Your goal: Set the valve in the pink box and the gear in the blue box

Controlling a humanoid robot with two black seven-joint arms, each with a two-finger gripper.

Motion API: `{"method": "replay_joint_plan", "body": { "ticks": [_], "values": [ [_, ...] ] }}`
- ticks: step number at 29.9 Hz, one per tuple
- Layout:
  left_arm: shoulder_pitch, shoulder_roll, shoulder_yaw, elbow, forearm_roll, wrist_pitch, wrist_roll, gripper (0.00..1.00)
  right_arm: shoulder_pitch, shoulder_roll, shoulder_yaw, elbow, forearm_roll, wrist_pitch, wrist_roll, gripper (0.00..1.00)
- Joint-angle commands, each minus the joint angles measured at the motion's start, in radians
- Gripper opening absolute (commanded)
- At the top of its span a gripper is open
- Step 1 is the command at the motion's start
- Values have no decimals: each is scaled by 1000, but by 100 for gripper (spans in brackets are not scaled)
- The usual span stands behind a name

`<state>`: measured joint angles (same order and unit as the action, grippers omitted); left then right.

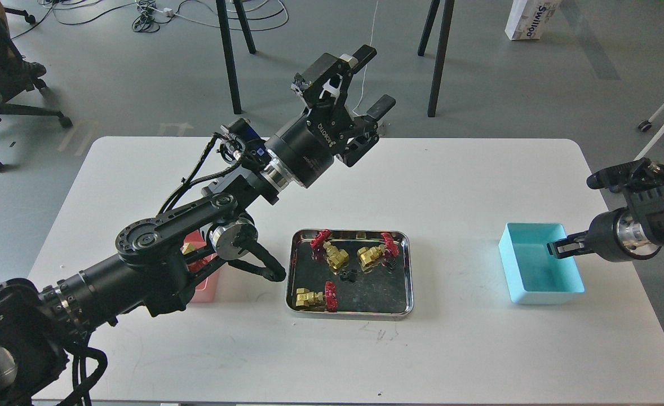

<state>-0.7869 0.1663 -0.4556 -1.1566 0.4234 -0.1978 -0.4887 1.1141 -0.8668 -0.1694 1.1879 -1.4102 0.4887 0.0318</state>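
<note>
Head view. Nearest us, our left arm's thick links cross the table [332,361] from 8 o'clock, partly covering the pink box [207,282]; a gold shape shows inside it at the arm's edge, likely a valve, though we cannot be sure. Left gripper [372,80] sits high at 12 o'clock, beyond the table's far edge, fingers spread wide, nothing between them. Right gripper [557,247] comes in from 3 o'clock over the blue box [540,273]; its tip is small and dark, so we cannot tell whether it is parted or closed, or whether it carries anything.

Count in the metal tray [350,313] at centre: three valves, one at 11 o'clock [330,249], one at 1 o'clock [377,252], one at 7 o'clock [315,297]. Gears: one [349,275] clear at mid-tray, a second dark bit beside the 1 o'clock valve, uncertain.

Handling, as we judge it: valves are rigid brass, dense for their size, smooth and apt to roll; best pinched across the flat body, not the spoked wheel. Gears are light, stiff, thin; grip across the teeth from above, since the shiny tray floor may let them skid.
</note>
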Motion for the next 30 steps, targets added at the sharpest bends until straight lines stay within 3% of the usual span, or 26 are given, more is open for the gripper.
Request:
{"method": "replay_joint_plan", "body": {
  "ticks": [1, 7, 11, 13, 15, 16, 19, 22, 30],
  "values": [
    [0, 1, 0, 0, 0, 1, 0, 87, -3, 2, 62, -5, 5, -7, -1, 100],
    [-5, 15, -11, 12, 0, 2, 0, 87, -7, 2, 240, -8, 254, -25, -1, 100],
    [-32, 62, -32, 49, -11, -15, 0, 87, -8, 38, 456, -56, 663, -33, 8, 100],
    [-73, 103, -41, 77, -12, -75, 0, 87, -16, 83, 537, -120, 927, -48, 20, 100],
    [-107, 120, -58, 145, -20, -190, 0, 88, -20, 155, 603, -235, 1141, -50, 52, 100],
    [-117, 121, -84, 213, -41, -287, 0, 88, -23, 195, 637, -299, 1250, -38, 89, 100],
    [-121, 119, -153, 395, -167, -291, 0, 89, -59, 258, 691, -359, 1452, 0, 180, 100],
    [-124, 111, -179, 509, -288, -291, 0, 91, -109, 299, 705, -367, 1550, 0, 206, 100],
    [-118, 101, -178, 515, -322, -291, 0, 94, -172, 361, 757, -373, 1561, 0, 209, 100]
  ]
}}
